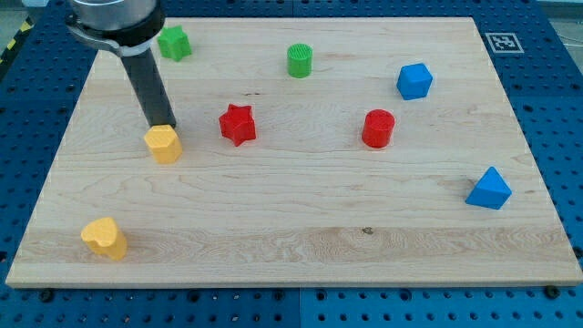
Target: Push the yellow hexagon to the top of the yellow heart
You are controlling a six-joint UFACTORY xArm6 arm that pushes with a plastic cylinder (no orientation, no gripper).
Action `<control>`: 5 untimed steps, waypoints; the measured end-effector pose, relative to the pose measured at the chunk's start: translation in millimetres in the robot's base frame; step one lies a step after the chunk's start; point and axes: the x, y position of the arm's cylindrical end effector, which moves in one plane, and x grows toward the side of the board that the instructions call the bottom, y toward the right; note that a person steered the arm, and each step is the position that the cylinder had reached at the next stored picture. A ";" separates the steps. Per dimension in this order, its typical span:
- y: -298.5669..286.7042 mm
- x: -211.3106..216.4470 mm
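Camera view is showing my tip (165, 125), a bare rod with no claw to open or clench, touching the yellow hexagon (164, 144) from above in the frame's upper left. Pushing seems underway; the next move is needing a down-left shove toward the yellow heart (104, 238).

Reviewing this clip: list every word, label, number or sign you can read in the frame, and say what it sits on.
No readable words, brands or numbers anywhere.
The only sign is a black-and-white square marker on the blue table just beside the wooden board's corner at the view's top right; it is a pattern, not text.
The blocks, including the yellow hexagon and yellow heart, carry no markings.
My tip shows no label.
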 end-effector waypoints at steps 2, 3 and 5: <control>15.9 4.2; 21.7 16.7; 0.3 44.6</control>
